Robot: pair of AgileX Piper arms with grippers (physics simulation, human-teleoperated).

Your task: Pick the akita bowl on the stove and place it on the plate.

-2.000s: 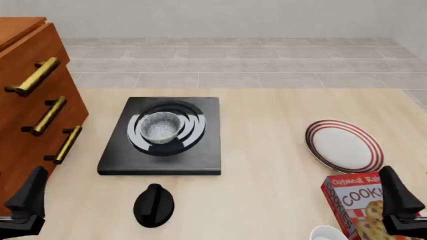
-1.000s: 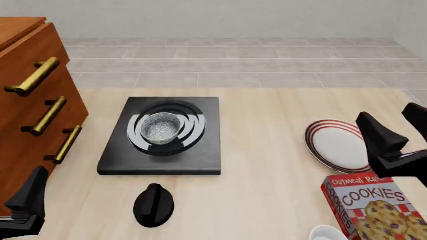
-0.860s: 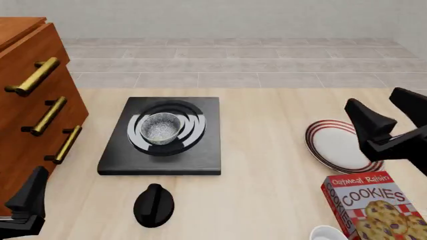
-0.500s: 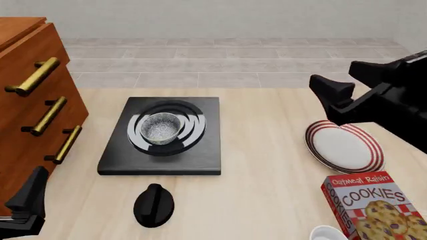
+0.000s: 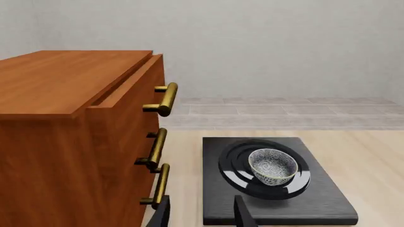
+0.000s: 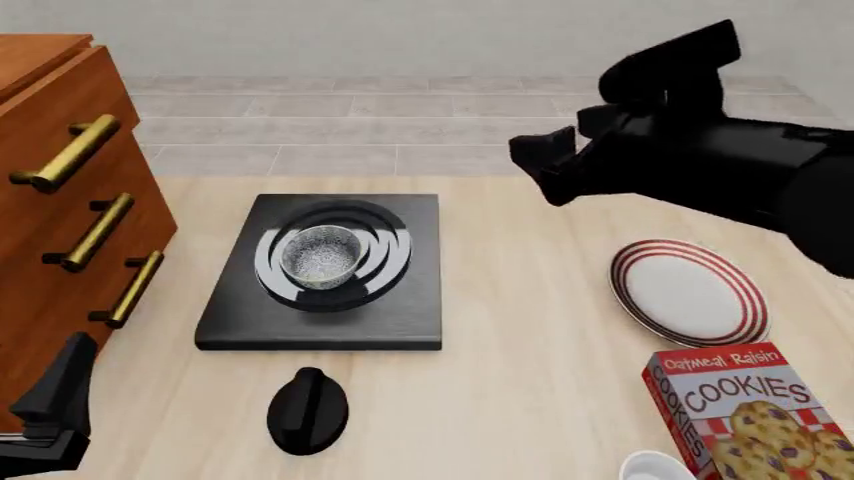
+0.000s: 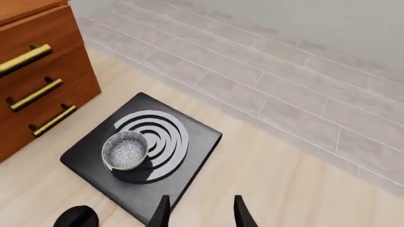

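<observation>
Right gripper (image 6: 567, 165) is seen raised above the table (image 6: 534, 300), arm reaching in from the right; jaws are parted with nothing between them. The bowl (image 6: 320, 255) is found left of and nearer than these jaws, well apart, seated upright on the burner rings of the stove (image 6: 400, 310). Bare tabletop is seen between the jaws and the stove's right edge. The plate (image 6: 687, 290) lies right of and nearer than the jaws, near the table's right edge, with the cookie box (image 6: 747, 410) just beside its near rim and a white cup (image 6: 657, 468) at the bottom edge.

Left gripper (image 6: 47, 420) is held low at the near left corner, close beside the drawer cabinet (image 6: 67, 200); in its wrist view the fingers (image 5: 243, 217) are parted and empty, the bowl (image 5: 273, 165) ahead of them on the stove. The knob (image 6: 307, 410) lies between that gripper and the stove's near edge.

Against half a second ago, the right gripper is shifted left and farther from the plate, now nearer the stove. Bowl, plate, box and left gripper are unmoved.
</observation>
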